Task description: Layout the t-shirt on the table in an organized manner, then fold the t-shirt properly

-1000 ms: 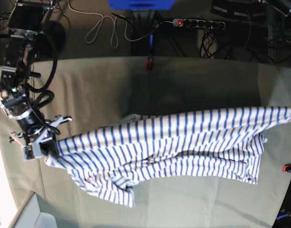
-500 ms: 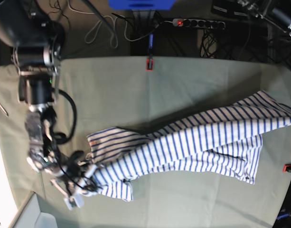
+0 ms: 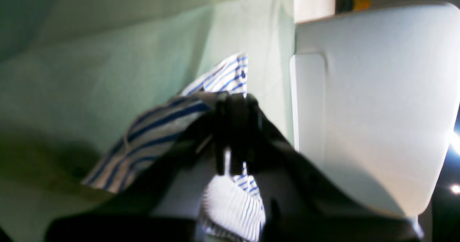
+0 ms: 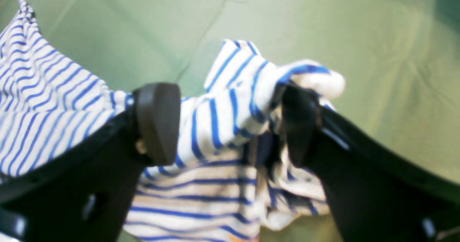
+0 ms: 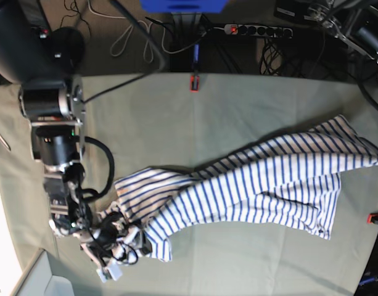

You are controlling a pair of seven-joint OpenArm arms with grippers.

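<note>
Left gripper (image 3: 233, 134) jaws clamped on t-shirt (image 5: 262, 179) edge, right gripper (image 4: 226, 123) jaws apart around bunched cloth, desk (image 5: 152, 123) below.

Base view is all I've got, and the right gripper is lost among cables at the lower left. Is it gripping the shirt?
Observer: No. The right wrist view shows the right gripper open, with the shirt bunched loosely between its fingers.
Operator: Is cloth caught on it?
Observer: A fold drapes over one fingertip.
Operator: And the left gripper? It's outside my frame.
Observer: The left gripper is shut on a striped edge of the shirt.
</note>
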